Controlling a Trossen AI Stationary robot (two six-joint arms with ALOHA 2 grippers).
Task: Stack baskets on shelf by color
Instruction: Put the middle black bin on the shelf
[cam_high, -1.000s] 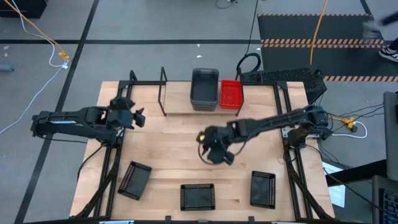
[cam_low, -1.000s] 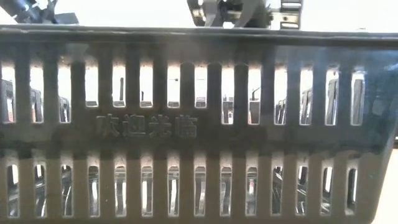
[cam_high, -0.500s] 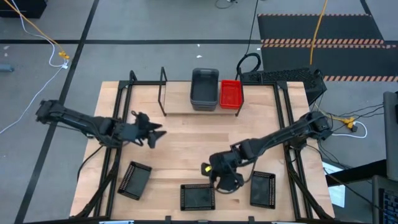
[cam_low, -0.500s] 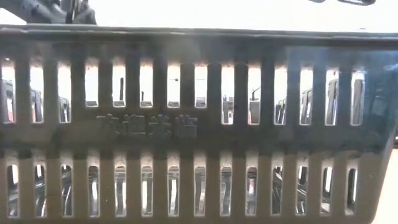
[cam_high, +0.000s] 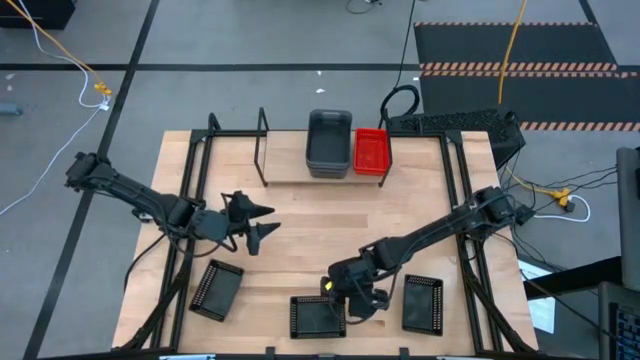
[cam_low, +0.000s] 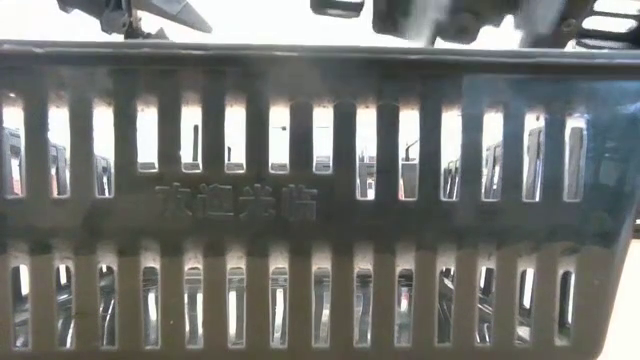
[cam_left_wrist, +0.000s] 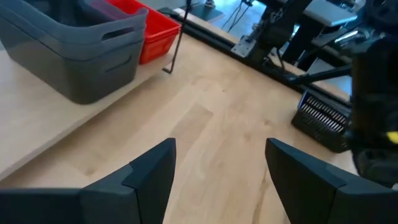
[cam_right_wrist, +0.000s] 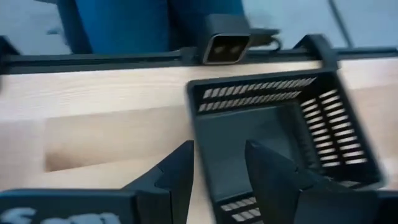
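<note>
Over middle black basket (cam_high: 317, 316): right gripper (cam_high: 352, 302), shifted nearer.

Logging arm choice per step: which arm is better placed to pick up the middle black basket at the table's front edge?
Right. The right gripper hovers open at the black perforated plastic basket; the left gripper is open over bare tabletop, farther away.
</note>
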